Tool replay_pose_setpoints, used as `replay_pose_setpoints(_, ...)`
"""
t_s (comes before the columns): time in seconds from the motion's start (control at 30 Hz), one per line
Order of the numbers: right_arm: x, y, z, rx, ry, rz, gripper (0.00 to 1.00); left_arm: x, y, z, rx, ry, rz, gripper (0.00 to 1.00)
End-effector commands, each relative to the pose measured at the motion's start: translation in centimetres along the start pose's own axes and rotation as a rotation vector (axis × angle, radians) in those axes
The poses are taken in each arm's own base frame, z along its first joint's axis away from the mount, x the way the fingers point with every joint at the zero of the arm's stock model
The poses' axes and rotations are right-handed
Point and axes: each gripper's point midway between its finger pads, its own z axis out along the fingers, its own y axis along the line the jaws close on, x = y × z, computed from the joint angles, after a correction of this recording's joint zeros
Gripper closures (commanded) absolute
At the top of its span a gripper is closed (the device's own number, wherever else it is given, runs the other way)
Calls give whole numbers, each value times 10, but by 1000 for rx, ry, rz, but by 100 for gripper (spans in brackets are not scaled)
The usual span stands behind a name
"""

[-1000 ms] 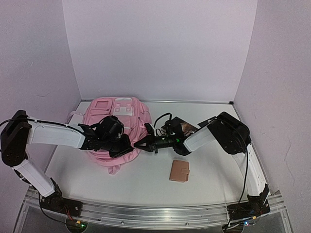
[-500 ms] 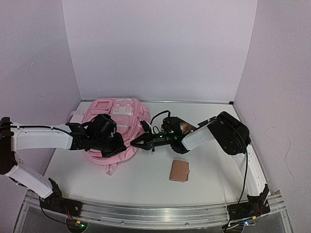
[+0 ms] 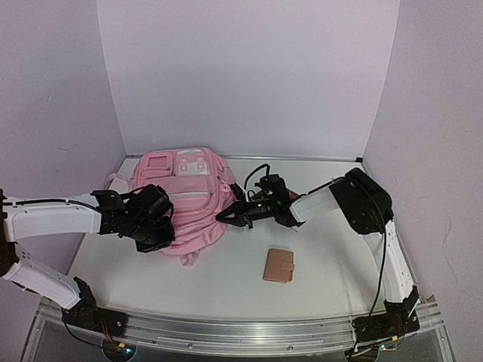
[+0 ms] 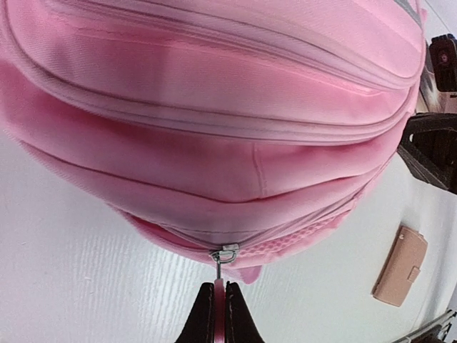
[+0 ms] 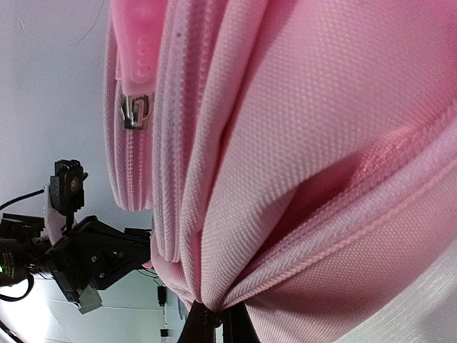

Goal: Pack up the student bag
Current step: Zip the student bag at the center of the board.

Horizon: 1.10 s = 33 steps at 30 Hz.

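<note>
Left claw (image 4: 220, 291) is pictured clamped shut on the zipper pull (image 4: 223, 256) at the near edge of the student bag (image 3: 189, 200), which is laid flat on the white table (image 3: 324, 253) toward its back left. Right claw (image 3: 221, 218) is closed on a fold of the bag's pink fabric at its right side. Nothing of the bag's contents can be made out from any view. A tan wallet (image 3: 278, 265) is seen lying on the table, apart from the bag, nearer the right arm.
</note>
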Motion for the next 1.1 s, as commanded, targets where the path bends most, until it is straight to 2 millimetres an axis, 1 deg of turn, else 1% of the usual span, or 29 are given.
replay_pose_setpoints(0.0,-55,6,-24,169,-113,-183,100,2,27,-14,-96,-8,25,100)
replay_pose_setpoints(0.07,-61,5,-26,224,-107,-234,100,5,13,-11,-43,6,61,100)
replay_pose_setpoints(0.1,-64,4,-26,245,-108,-233,98,6,4,-9,-14,6,84,100)
replay_pose_setpoints(0.13,-67,4,-25,257,-105,-239,92,6,-9,-6,30,9,106,100)
replay_pose_setpoints(0.2,-70,7,-24,259,-100,-230,72,5,-33,-1,111,11,125,100)
replay_pose_setpoints(0.27,-67,13,-26,243,-92,-213,54,1,-53,3,170,-1,134,100)
replay_pose_setpoints(0.37,-52,30,-35,213,-61,-203,37,-5,-84,9,262,-13,153,100)
replay_pose_setpoints(0.43,-40,40,-42,195,-35,-193,29,-8,-101,10,305,-13,169,100)
replay_pose_setpoints(0.47,-33,51,-46,176,-22,-192,25,-8,-106,13,316,-13,179,100)
replay_pose_setpoints(0.53,-17,56,-52,165,6,-161,19,-9,-116,16,334,-12,194,100)
replay_pose_setpoints(0.67,13,60,-53,158,54,-126,15,-13,-127,19,354,-15,209,100)
replay_pose_setpoints(0.77,34,58,-42,156,100,-94,15,-16,-132,19,375,-20,205,100)
replay_pose_setpoints(0.83,44,53,-32,163,122,-81,16,-17,-136,19,387,-16,215,100)
replay_pose_setpoints(0.9,47,44,-22,176,132,-63,17,-17,-140,20,400,-14,220,100)
replay_pose_setpoints(0.97,47,30,-14,200,127,-21,18,-18,-142,19,409,-19,220,100)
replay_pose_setpoints(1.0,44,25,-11,210,120,-5,19,-16,-142,18,418,-13,220,100)
replay_pose_setpoints(1.07,37,21,-6,215,106,8,20,-12,-142,16,434,0,223,100)
